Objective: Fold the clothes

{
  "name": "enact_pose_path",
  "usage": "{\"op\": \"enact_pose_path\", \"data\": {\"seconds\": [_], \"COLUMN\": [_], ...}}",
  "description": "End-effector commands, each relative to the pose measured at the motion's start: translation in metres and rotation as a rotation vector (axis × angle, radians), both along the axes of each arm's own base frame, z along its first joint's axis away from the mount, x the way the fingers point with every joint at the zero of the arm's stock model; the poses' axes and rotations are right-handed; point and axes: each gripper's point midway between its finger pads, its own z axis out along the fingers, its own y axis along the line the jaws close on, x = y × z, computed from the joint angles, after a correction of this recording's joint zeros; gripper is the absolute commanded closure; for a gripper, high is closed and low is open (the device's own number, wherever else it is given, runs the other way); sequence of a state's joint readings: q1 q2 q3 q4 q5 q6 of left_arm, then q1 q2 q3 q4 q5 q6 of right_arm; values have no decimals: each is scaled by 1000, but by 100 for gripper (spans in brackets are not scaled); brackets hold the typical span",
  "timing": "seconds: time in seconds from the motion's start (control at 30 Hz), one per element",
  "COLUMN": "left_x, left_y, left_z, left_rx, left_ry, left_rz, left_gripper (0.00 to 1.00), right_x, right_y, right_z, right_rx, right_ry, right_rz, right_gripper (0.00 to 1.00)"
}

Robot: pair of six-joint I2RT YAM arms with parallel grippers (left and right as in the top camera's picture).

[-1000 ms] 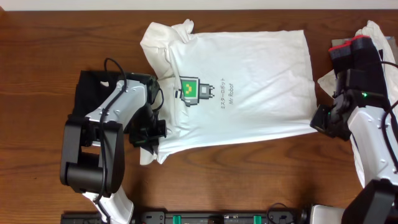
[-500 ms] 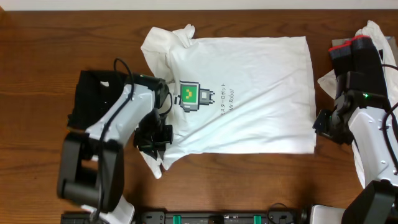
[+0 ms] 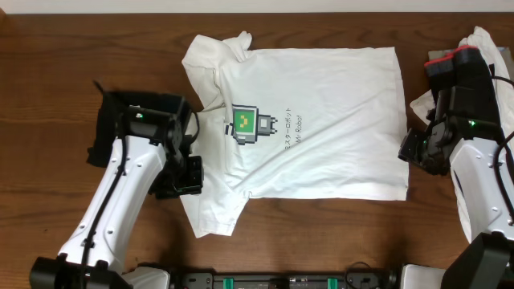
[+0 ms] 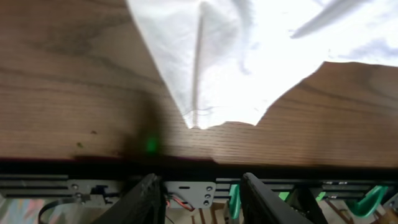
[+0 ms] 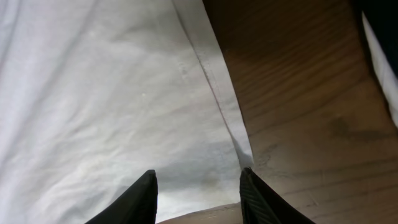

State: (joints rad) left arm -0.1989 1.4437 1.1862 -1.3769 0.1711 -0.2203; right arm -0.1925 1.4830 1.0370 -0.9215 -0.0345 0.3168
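The clothes at hand are a white T-shirt with a green robot print, spread flat on the wooden table, collar to the left. Its near sleeve lies flat toward the table's front edge. My left gripper hovers just left of that sleeve, open and empty. In the left wrist view the sleeve lies beyond the gripper. My right gripper is at the hem's near right corner, open. In the right wrist view the gripper stands over the shirt's hem with nothing held.
A black garment lies left of the shirt, partly under my left arm. A white garment is bunched at the right edge beneath my right arm, beside a grey item. A black rail with green clips runs along the front.
Both grippers have opened and let go of the shirt. The left arm pulled back leftward off the sleeve, which now lies spread toward the front. The hem has settled flat.
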Motion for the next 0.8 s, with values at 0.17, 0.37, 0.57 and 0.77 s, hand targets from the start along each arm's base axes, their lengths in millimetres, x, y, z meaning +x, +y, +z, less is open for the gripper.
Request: {"op": "enact_pose_path", "data": {"seconds": [0.17,0.37,0.57,0.77], "left_x": [60,146,190,216], "left_y": [-5,-22,-31,-36], "left_z": [-2,10,-33,-81], "left_rx": [-21,-65,-63,-60], "left_ry": [-252,-590,-617,-604], "left_rz": [-42,-161,-225,-235], "left_gripper": [57,79,78,56], "right_x": [7,31,52,64], "right_y": [1,32,38,54], "right_z": [4,15,16,-5], "right_rx": [23,176,202,271], "right_ry": [-34,-162,-235,-214], "right_rz": [12,138,164,199], "right_gripper": [57,71,68,60]}}
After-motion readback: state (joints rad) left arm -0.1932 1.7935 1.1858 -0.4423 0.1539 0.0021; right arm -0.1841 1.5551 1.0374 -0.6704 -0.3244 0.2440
